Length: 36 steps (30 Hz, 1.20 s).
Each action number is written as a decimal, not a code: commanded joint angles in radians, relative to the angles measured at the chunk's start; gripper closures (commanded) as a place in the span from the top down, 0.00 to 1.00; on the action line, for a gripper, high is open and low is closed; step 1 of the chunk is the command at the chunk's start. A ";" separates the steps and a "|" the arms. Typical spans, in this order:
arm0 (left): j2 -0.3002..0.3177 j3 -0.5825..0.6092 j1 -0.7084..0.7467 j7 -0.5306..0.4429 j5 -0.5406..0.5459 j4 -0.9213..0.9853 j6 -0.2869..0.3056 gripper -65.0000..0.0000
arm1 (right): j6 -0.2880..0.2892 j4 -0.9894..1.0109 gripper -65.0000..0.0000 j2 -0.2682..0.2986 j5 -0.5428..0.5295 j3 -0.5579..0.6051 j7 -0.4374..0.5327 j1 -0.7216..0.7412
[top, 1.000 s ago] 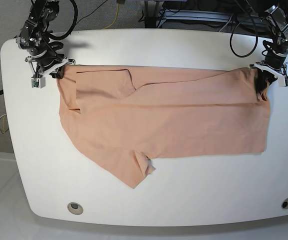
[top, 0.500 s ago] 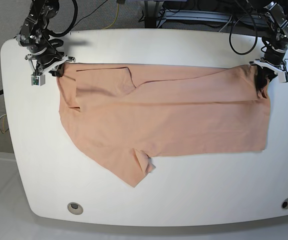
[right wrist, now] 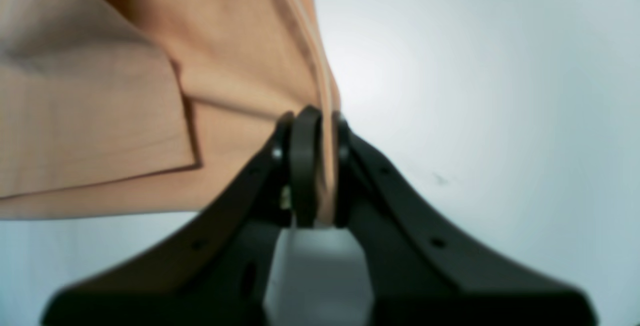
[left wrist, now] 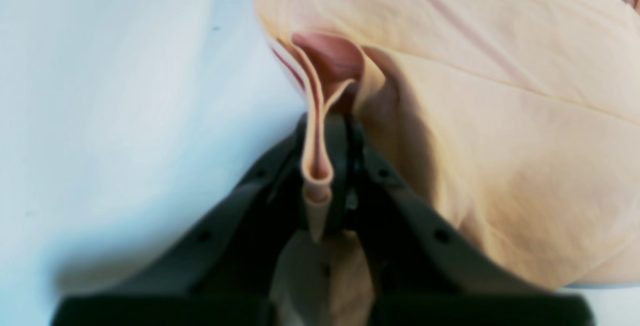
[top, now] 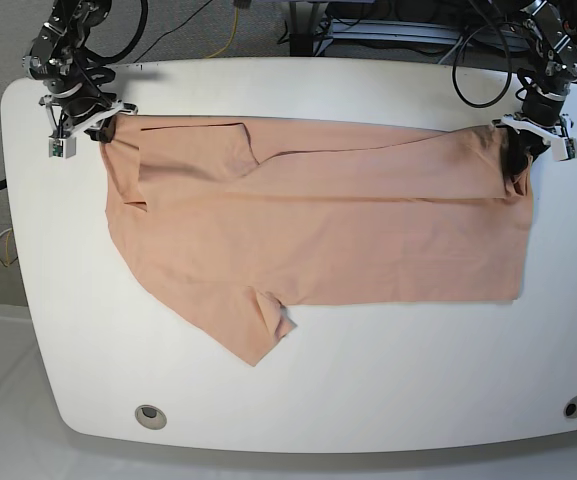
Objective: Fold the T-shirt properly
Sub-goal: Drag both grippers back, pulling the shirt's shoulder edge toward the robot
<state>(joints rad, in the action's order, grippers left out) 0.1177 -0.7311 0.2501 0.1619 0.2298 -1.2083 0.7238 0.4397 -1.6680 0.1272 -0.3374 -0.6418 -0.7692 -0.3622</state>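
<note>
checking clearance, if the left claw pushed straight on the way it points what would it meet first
The T-shirt itself: the left claw is already shut on its folded edge, with more cloth directly ahead. Depth beyond is unclear.

T-shirt (top: 318, 220) lies spread on the surface (top: 368, 380), spanning most of its width, far edge along the back. Right gripper (top: 96, 128) sits at the shirt's back corner on the base view's left, left gripper (top: 520, 150) at the back corner on its right. One sleeve points toward the front edge; another lies folded onto the body near the right gripper
</note>
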 commanded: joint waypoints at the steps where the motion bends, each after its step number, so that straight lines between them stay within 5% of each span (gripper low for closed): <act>1: -0.013 0.009 0.033 0.184 -0.145 0.018 -0.026 0.02 | -0.015 -0.004 0.00 0.025 0.045 -0.013 -0.032 -0.011; 36: -0.013 0.000 0.136 0.184 -0.143 0.018 -0.026 0.02 | -0.015 -0.004 0.00 0.022 0.044 -0.008 -0.032 -0.010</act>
<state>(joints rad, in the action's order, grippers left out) 0.1150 -0.7334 0.3439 0.1131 0.2722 -1.2160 0.7609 0.4423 -1.6680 0.1413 -0.3214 -0.6464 -0.7704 -0.3618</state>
